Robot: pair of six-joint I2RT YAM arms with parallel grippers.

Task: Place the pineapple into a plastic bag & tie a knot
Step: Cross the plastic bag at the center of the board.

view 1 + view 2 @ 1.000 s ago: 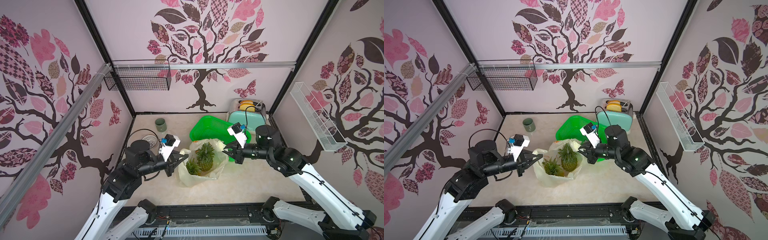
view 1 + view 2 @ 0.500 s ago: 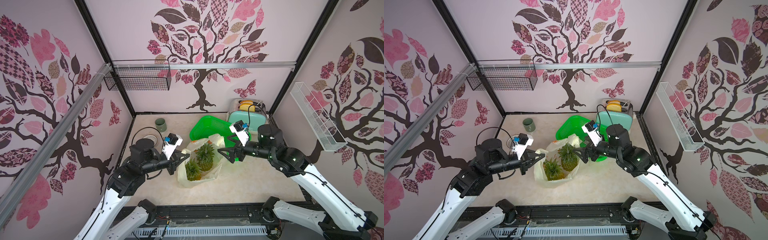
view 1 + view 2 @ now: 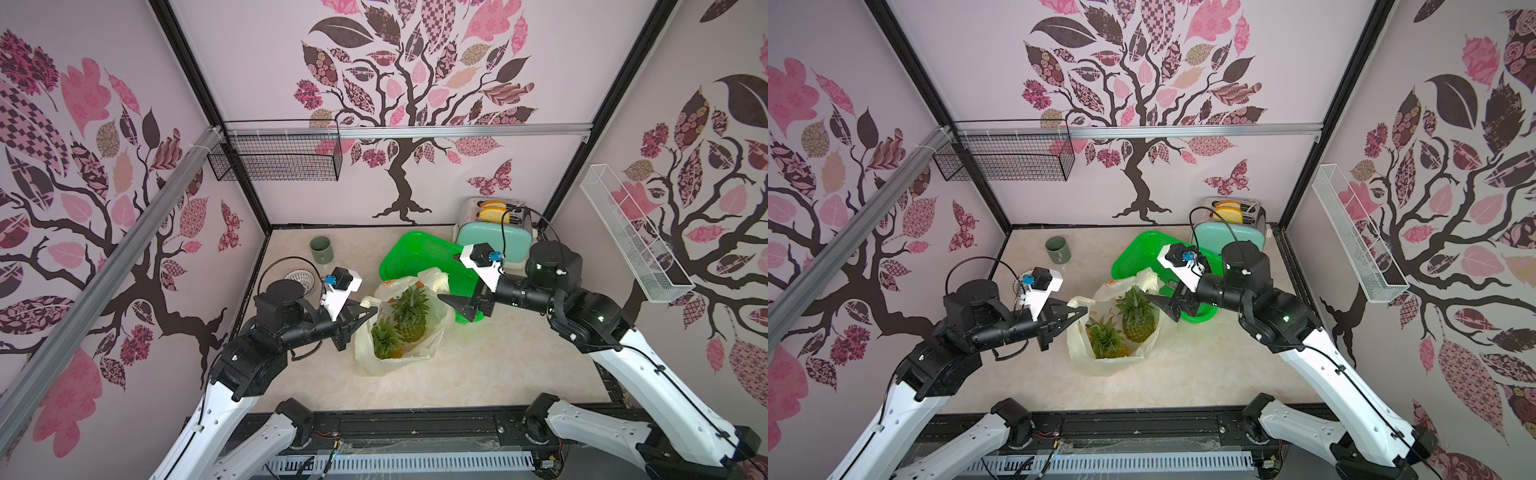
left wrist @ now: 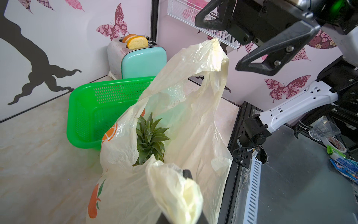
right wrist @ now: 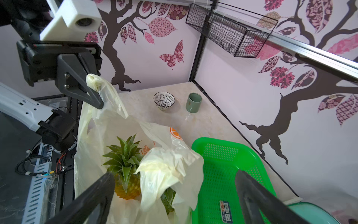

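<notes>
Desk [image 3: 498,365], read from left to right. At the far left you see a patterned bowl [image 3: 299,279] and, farther back, a green cup [image 3: 321,250], both well apart from the work. Your left gripper [image 3: 372,310] is clenched on the left handle strap [image 3: 365,300] of the plastic bag [image 3: 374,361] and holds it up; the right wrist view shows the film pinched at the gripper's tip. The bag stands open at mid-desk, with a near pineapple [image 3: 386,343] and a far pineapple [image 3: 409,320] inside, their leafy crowns showing at the mouth. The right handle strap [image 3: 434,278] stands up free, apart from the left one. Just beyond the bag, to its right, lies the green basket [image 3: 419,253]. Your right gripper [image 3: 454,307] is released, its jaws spread wide just beside the free strap; whether it touches the film you cannot tell. A mint toaster [image 3: 494,241] holding bread slices sits at the far right
</notes>
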